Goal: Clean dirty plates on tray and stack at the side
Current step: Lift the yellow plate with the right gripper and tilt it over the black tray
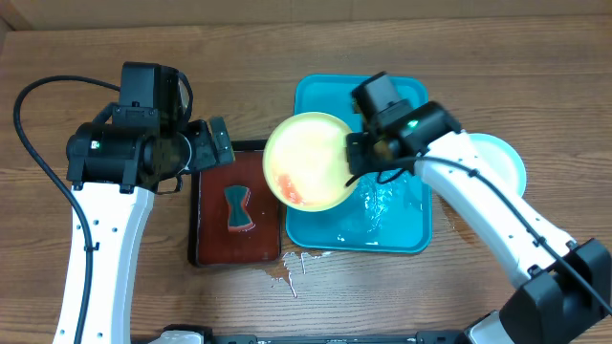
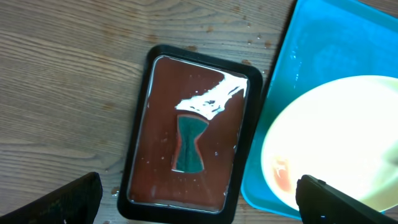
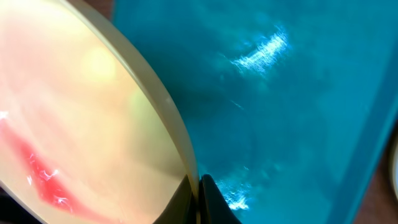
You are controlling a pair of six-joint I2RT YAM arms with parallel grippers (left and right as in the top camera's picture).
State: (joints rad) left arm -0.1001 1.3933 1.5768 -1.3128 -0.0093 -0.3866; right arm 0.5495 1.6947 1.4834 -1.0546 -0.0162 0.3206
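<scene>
Two plates in view. Yellow-green plate is up off the tray, tilted, hanging over the tray's left edge and partly over the black tray. Blue-rimmed plate sits on the bench just right of the tray, partly hidden by the right arm. Can't see a third.

Right hand: clamped on the yellow-green plate's rim, right-hand side. The wrist view shows the fingertips pinching a thin lip edge-on. Left hand: fingers spread wide, nothing in it, hovering over the top end of the black tray, above the sponge.

Handling, my read:
- Plate looks rigid, thin-walled and light, probably plastic/melamine. Not very fragile, but it would bounce and skid if dropped.
- Glossy surface, and the tray floor shows wet glints, so assume a slippery rim.
- Single-edge pinch leaves the plate cantilevered. Scrubbing force on the far side will lever it around the grip. Red smear is at the lower left, opposite the grip, which is the worst case.
- Rim is the only place to take hold. The centre is too wide and flat for two fingers.
- Sponge looks soft and soaked. Grab it at the narrow waist.

Small puddle on the bench below the trays.

Writing: no labels, brands or text readable on anything.
</scene>
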